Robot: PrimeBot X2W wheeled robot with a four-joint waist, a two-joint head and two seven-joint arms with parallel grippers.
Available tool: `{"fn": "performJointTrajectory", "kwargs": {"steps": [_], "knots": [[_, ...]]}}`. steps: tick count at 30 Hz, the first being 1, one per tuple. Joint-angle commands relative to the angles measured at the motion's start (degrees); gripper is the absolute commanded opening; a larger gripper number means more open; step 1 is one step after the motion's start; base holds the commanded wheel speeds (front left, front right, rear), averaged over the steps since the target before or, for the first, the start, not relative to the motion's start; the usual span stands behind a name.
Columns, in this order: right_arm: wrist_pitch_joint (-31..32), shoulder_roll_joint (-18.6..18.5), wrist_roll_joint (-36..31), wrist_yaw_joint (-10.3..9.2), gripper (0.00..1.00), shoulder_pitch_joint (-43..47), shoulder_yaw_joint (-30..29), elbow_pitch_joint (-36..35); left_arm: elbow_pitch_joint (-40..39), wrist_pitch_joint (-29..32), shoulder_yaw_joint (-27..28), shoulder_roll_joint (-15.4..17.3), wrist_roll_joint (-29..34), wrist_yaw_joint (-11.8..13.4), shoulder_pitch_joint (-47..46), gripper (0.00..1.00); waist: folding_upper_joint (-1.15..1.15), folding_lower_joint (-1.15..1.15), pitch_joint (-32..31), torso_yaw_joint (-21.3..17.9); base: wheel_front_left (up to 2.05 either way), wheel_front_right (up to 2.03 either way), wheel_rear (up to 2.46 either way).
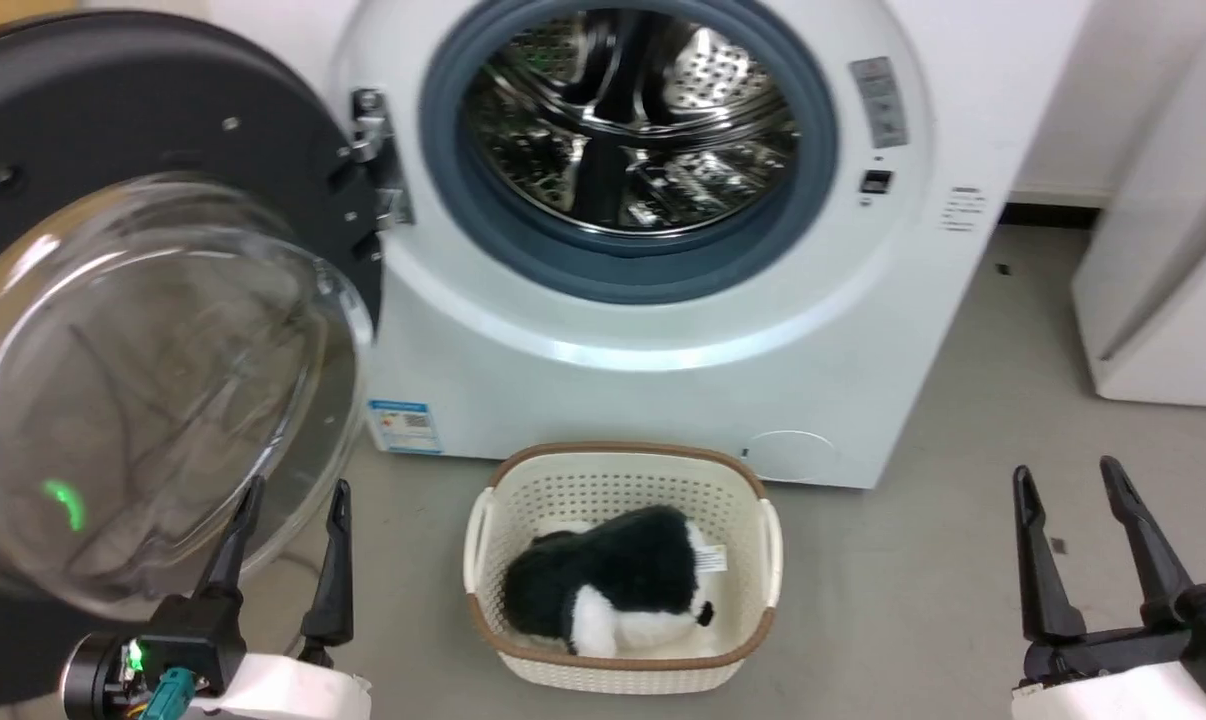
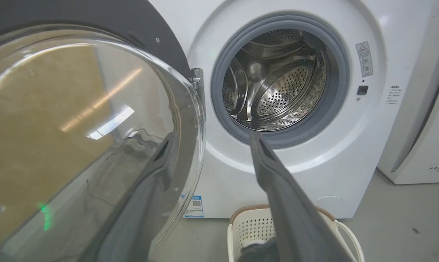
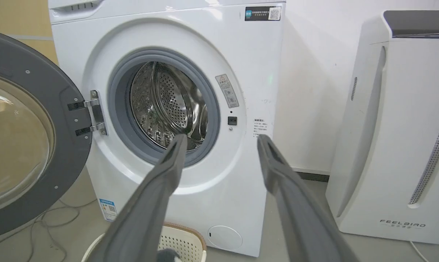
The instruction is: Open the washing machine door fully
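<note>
The door [image 1: 153, 130] is hanging wide on its hinge [image 1: 368, 140], its inner face and bulging glass turning out towards the room, and the drum [image 1: 628, 120] of the machine [image 1: 663, 370] is showing unobstructed. To my eye it is standing at or very near its full swing, which would explain why nothing is gripping it. The left fingers [image 1: 335, 560] are pointing up, spread open and empty, right at the lower edge of the glass. In the left wrist view one finger is showing through the glass while the other is standing clear on the drum side, so the bowl's rim is sitting about between them. Whether either is touching the glass I cannot tell. If any swing is left, a sideways nudge there looks likelier than a pinch. The right fingers [image 1: 1038, 570] are also spread open and empty, waiting well apart from the door, beyond the basket [image 1: 623, 465] sitting on the floor between the two arms.
</note>
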Motion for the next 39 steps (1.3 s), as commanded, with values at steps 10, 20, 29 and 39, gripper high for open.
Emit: {"fn": "performJointTrajectory", "kwargs": {"steps": [10,20,29,39], "knots": [[-0.2,0.1,0.8,0.03,1.00,2.4,-0.3,-1.1,0.8,-0.2,-0.2,-1.3,-0.1,-0.4,1.0,1.00,0.00,0.00,0.0,-3.2,0.00,0.00,0.00],[0.7,0.0,0.3,0.00,0.00,1.4,0.0,-0.5,0.5,0.8,-0.5,-1.4,0.2,-0.1,0.4,0.00,0.00,0.00,-0.1,-3.5,0.00,0.00,0.00],[1.8,0.0,-0.1,0.00,0.00,1.1,0.4,-0.2,0.2,1.8,-0.7,-1.6,0.5,0.3,0.3,0.00,0.00,0.00,-0.1,-3.7,0.00,0.00,0.00],[3.2,0.0,-0.5,0.01,0.00,0.6,1.0,0.3,-0.2,3.3,-1.0,-1.7,0.8,0.9,0.3,0.00,0.00,0.00,-0.2,-4.0,0.00,0.00,0.00]]}}
